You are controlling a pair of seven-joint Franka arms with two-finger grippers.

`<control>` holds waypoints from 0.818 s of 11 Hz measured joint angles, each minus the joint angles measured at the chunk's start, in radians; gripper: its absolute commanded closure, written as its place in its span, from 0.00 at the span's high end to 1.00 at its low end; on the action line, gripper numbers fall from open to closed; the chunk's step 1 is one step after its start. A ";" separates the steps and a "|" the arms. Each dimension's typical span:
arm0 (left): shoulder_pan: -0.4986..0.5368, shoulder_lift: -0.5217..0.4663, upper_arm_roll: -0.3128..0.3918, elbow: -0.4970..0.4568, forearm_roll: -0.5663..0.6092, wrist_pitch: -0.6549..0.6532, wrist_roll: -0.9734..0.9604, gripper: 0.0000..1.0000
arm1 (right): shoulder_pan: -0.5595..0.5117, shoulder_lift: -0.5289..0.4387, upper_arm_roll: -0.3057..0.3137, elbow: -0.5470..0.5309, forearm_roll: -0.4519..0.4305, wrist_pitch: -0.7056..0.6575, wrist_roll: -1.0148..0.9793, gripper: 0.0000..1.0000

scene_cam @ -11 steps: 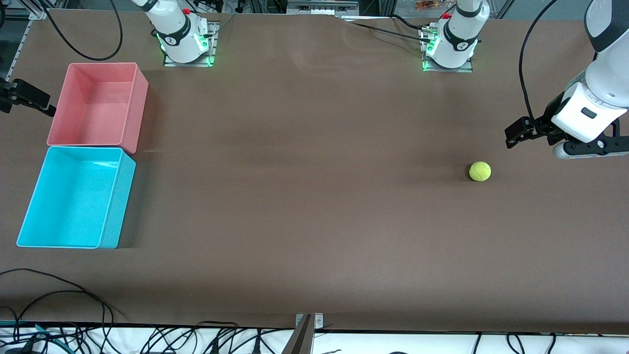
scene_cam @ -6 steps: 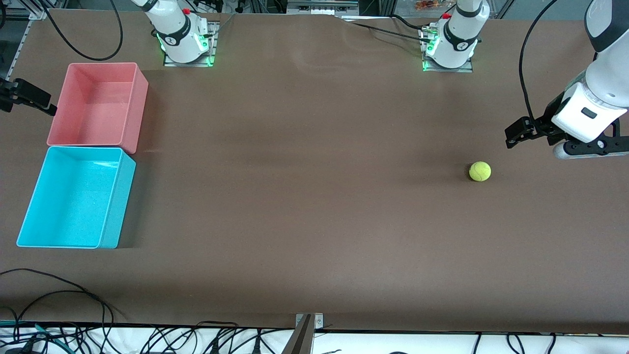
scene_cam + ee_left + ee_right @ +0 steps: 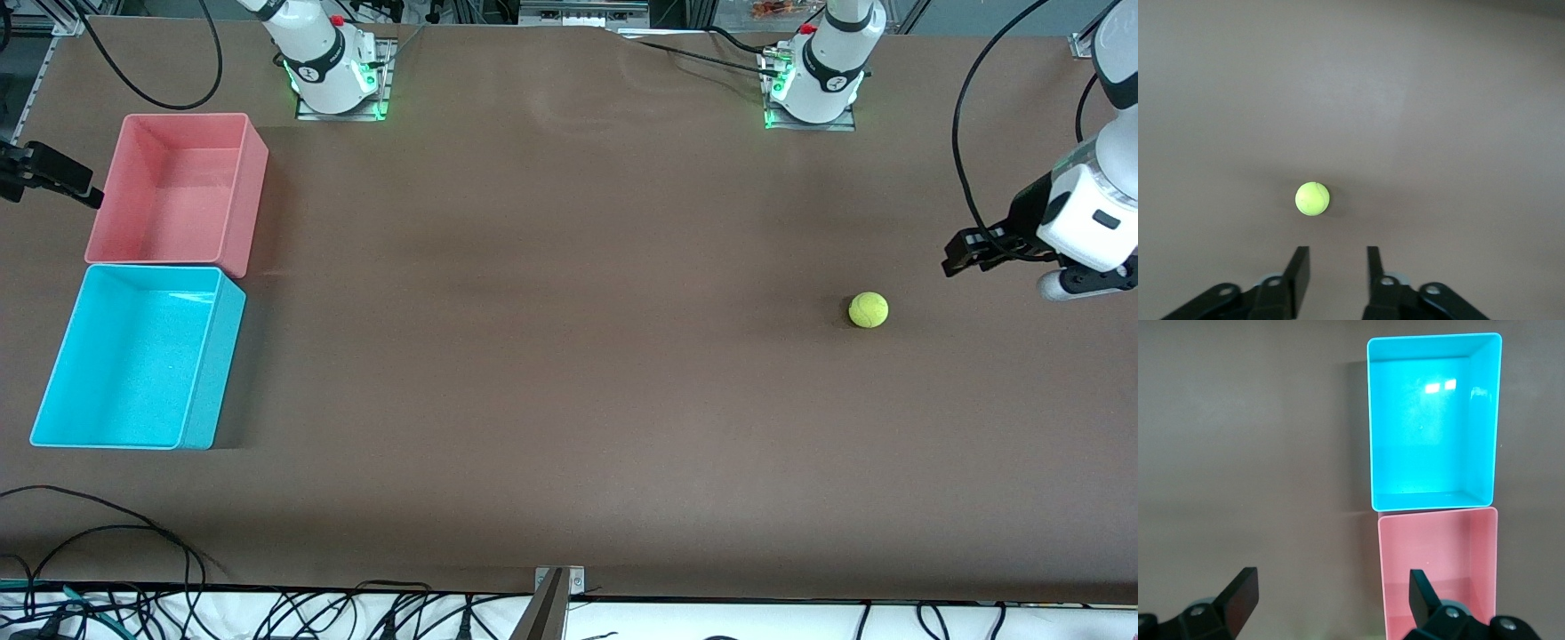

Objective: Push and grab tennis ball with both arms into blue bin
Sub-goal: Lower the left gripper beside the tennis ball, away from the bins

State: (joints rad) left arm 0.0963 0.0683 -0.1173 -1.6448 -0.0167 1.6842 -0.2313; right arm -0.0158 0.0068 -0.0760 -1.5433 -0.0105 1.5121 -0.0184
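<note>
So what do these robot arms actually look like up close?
Two white jointed arms with dark grey joint bands, green lights glowing at their bases and black cables looping off them. Each ends in a black two-finger end effector: the left end effector, the right end effector.

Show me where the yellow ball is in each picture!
Front view: the ball lies alone on the brown table, toward the left arm's end, close to the left gripper.
Left wrist view: the ball lies on the table just ahead of the gripper's fingers.
Right wrist view: not in it; only two bins show.
Shared landmark: the brown table.
</note>
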 measured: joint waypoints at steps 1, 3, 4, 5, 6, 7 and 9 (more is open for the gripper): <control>0.008 0.003 0.001 0.000 0.000 0.000 -0.082 0.00 | 0.000 0.000 0.000 0.000 0.000 0.000 0.000 1.00; 0.010 0.008 0.002 -0.001 0.005 -0.020 -0.277 0.00 | 0.000 0.000 0.000 0.000 0.000 0.000 0.000 1.00; 0.016 0.015 0.008 -0.002 0.016 -0.037 -0.365 0.00 | 0.000 0.000 0.000 0.000 0.000 0.000 0.000 1.00; 0.040 0.026 0.013 -0.002 0.017 -0.044 -0.448 0.00 | 0.000 0.000 0.000 0.000 0.000 -0.001 0.000 1.00; 0.078 0.042 0.016 -0.003 0.015 -0.047 -0.535 0.00 | 0.000 0.000 0.000 0.000 0.000 -0.001 0.000 1.00; 0.118 0.059 0.018 -0.004 0.008 -0.047 -0.610 0.00 | -0.001 0.000 0.000 0.000 0.000 -0.001 0.000 1.00; 0.163 0.081 0.020 -0.014 -0.009 -0.028 -0.743 0.00 | -0.001 0.000 0.000 0.000 0.000 -0.001 0.000 1.00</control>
State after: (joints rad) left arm 0.2592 0.1497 -0.0972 -1.6592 -0.0261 1.6562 -0.9743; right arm -0.0164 0.0068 -0.0759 -1.5431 -0.0103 1.5113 -0.0184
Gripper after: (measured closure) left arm 0.991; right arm 0.000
